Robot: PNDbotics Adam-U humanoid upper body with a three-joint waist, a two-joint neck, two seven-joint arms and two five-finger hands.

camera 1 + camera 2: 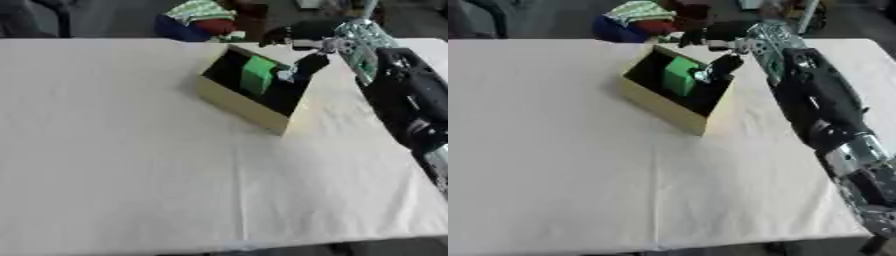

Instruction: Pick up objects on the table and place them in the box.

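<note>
a lab-like test room: a cloth-covered table (131, 150), with a heap of colourful clutter (203, 17) on the floor beyond.

A tan open-topped box (241, 105) sits askew on the counter's far half. Inside its dark interior a green block (257, 74) stands upright, near the far wall.

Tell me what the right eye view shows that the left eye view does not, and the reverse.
Only the right eye view shows the right arm down to its silver joint near the lower right corner, and the table's right edge. Only the left eye view shows more bare table left of the box. Both show the open box with a green object inside it, and the right robot hand over the box's far rim.
</note>
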